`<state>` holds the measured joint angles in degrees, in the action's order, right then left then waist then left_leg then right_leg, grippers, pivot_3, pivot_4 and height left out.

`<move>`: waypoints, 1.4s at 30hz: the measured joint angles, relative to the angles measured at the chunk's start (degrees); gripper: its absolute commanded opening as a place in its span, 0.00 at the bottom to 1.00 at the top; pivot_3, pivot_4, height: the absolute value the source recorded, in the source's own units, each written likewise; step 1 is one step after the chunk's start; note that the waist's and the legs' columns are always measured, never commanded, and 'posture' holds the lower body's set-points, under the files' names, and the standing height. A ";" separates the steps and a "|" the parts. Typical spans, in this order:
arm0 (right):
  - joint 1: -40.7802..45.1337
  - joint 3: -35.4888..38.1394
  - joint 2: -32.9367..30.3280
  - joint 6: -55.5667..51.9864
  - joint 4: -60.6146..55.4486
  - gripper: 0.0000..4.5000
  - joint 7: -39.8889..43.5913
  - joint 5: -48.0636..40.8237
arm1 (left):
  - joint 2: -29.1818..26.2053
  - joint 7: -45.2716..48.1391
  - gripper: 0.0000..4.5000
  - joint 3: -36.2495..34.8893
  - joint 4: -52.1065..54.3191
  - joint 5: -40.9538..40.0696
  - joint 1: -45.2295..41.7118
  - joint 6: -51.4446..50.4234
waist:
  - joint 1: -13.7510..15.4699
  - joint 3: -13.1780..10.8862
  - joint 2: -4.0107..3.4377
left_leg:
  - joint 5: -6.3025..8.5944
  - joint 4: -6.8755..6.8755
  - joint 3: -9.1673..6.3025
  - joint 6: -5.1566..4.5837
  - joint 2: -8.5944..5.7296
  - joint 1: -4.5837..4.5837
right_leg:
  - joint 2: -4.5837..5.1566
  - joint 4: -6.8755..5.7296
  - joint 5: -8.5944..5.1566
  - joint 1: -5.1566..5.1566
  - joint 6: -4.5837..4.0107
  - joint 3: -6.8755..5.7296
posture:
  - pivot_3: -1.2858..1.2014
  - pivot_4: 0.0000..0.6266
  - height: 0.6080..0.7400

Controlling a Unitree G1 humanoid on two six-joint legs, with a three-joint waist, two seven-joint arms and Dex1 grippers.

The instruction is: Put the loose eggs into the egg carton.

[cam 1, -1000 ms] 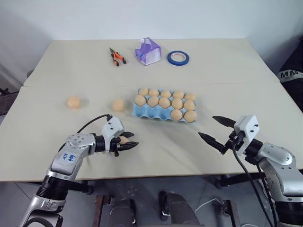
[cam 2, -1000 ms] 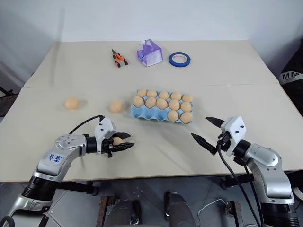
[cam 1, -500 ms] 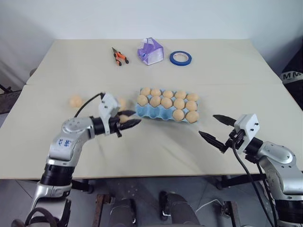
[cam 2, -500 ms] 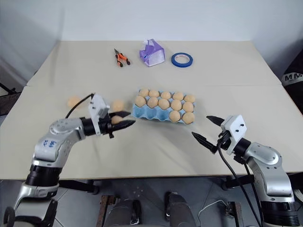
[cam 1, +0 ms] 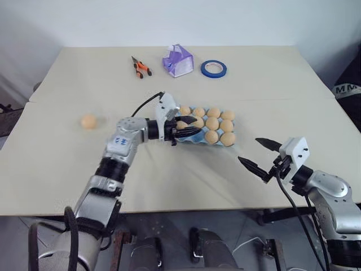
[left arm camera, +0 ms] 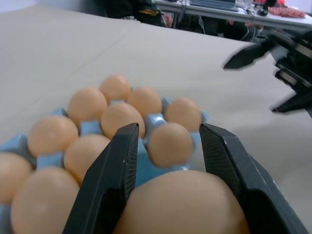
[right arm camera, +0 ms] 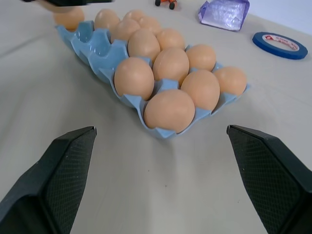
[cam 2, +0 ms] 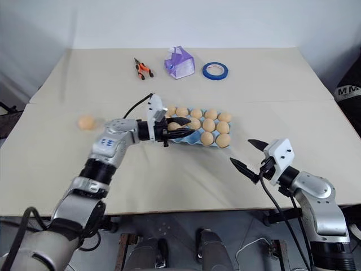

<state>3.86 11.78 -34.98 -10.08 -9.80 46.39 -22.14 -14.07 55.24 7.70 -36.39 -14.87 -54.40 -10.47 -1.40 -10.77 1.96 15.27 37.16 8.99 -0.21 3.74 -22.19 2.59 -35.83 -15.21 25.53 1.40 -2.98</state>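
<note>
- As the left gripper [cam 1: 186, 128] hangs over the near-left corner of the egg carton [cam 1: 194, 137], the left eye view makes the reason plain enough: its black fingers are pinched on an egg [cam 1: 180, 125], and the empty cups are in the near row at that end, so that looks like the target
- One loose egg [cam 1: 88, 121] sits well apart on the table [cam 1: 56, 169] to the left, waiting its turn; the pliers [cam 1: 139, 67], purple-white box [cam 1: 177, 60] and blue tape roll [cam 1: 212, 68] lie along the far edge, clear of the work
- Over on the right, the right gripper [cam 1: 261, 156] hovers above bare table near the carton's right end, fingers spread wide with nothing in them, I'd guess parked out of the way
- Right eye view, same story: the held egg sits above the carton's left end, not yet down in a cup
- Left wrist view now, and the grip is clear: both fingers [left arm camera: 109, 180] press the egg's flanks, the egg bulging between them, and beyond it the filled cups crowd together, so the drop wants care not to knock a neighbour
- Right wrist view: the open fingers [right arm camera: 58, 180] frame the carton's right end, every cup there filled, with blue empties showing at the far end
</note>
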 measured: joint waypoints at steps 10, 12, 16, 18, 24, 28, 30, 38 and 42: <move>-3.07 0.72 0.07 0.01 -2.77 1.00 -2.16 -0.09 | 4.84 1.42 0.38 -1.53 -20.77 2.93 -7.32 11.01 | -0.16 -0.04 0.07 | 0.05 -0.02 -0.03 0.02 0.00 0.00 | -0.06 -0.01 -0.03 0.01 0.04 -0.06 | 0.52 0.24 1.00; -3.20 0.92 0.07 0.01 -3.46 1.00 -2.33 -0.12 | 5.38 1.76 0.38 -2.30 -22.43 3.14 -8.04 12.02 | -0.15 -0.05 0.09 | 0.06 -0.01 -0.03 0.01 0.01 -0.02 | -0.04 0.00 -0.04 0.01 0.05 -0.05 | 0.52 0.24 1.00; -3.19 1.07 0.07 0.00 -3.61 1.00 -2.64 -0.13 | 6.82 2.07 0.38 -3.48 -23.92 3.21 -8.63 13.55 | -0.12 -0.05 0.09 | 0.08 -0.01 -0.03 -0.04 -0.01 -0.02 | -0.03 0.00 -0.05 0.01 0.08 -0.05 | 0.52 0.24 1.00; -3.15 1.08 0.07 -0.01 -3.60 1.00 -2.69 -0.13 | 7.41 1.84 0.45 -4.26 -25.52 3.40 -9.18 14.16 | -0.15 -0.06 0.10 | 0.09 -0.01 -0.03 -0.04 -0.02 -0.02 | -0.03 0.00 -0.05 0.01 0.08 -0.05 | 0.52 0.24 1.00; -2.85 1.09 0.02 -0.02 -3.60 1.00 -2.68 -0.13 | 8.72 1.17 0.87 -5.08 -27.64 4.43 -10.30 15.02 | -0.19 -0.06 0.11 | 0.09 -0.01 -0.03 -0.03 -0.03 -0.02 | -0.05 0.00 -0.05 0.01 0.08 -0.06 | 0.52 0.24 1.00; -2.84 1.60 -0.06 -0.03 -3.59 1.00 -2.65 -0.15 | 8.70 0.77 0.99 -6.02 -28.01 4.91 -10.32 15.14 | -0.15 -0.06 0.11 | 0.09 -0.01 -0.03 -0.03 -0.03 -0.01 | -0.05 -0.01 -0.05 0.01 0.08 -0.07 | 0.52 0.24 1.00; -2.83 1.93 -0.08 -0.04 -3.59 1.00 -2.63 -0.15 | 8.52 0.83 0.99 -6.59 -28.00 5.03 -10.39 15.14 | -0.16 -0.06 0.11 | 0.09 0.00 -0.02 -0.03 -0.03 -0.02 | -0.05 -0.01 -0.05 0.01 0.08 -0.06 | 0.52 0.24 1.00; -2.00 2.02 -0.21 -0.21 -3.37 1.00 -1.87 -0.20 | 3.39 2.08 0.99 -8.04 -18.54 4.82 -10.44 13.92 | -0.26 -0.07 0.11 | 0.08 -0.03 -0.02 0.01 0.01 0.01 | -0.08 -0.06 -0.05 0.01 0.08 -0.04 | 0.52 0.24 1.00; -0.71 1.87 -0.32 -0.28 -2.77 1.00 -1.14 -0.36 | -2.92 2.15 0.99 -9.24 -4.72 3.75 -6.58 8.74 | -0.57 -0.06 0.08 | 0.08 -0.07 0.08 0.09 0.09 0.12 | -0.08 -0.16 -0.05 0.01 0.07 0.07 | 0.52 0.24 1.00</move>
<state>3.14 13.65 -35.30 -10.35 -12.57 45.24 -22.50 -16.99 57.39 -1.54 -41.11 -11.11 -60.98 -1.73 -1.97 -10.82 2.04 15.35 37.10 9.06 -0.12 3.82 -22.07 2.51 -36.00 -15.27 25.54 1.47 -2.90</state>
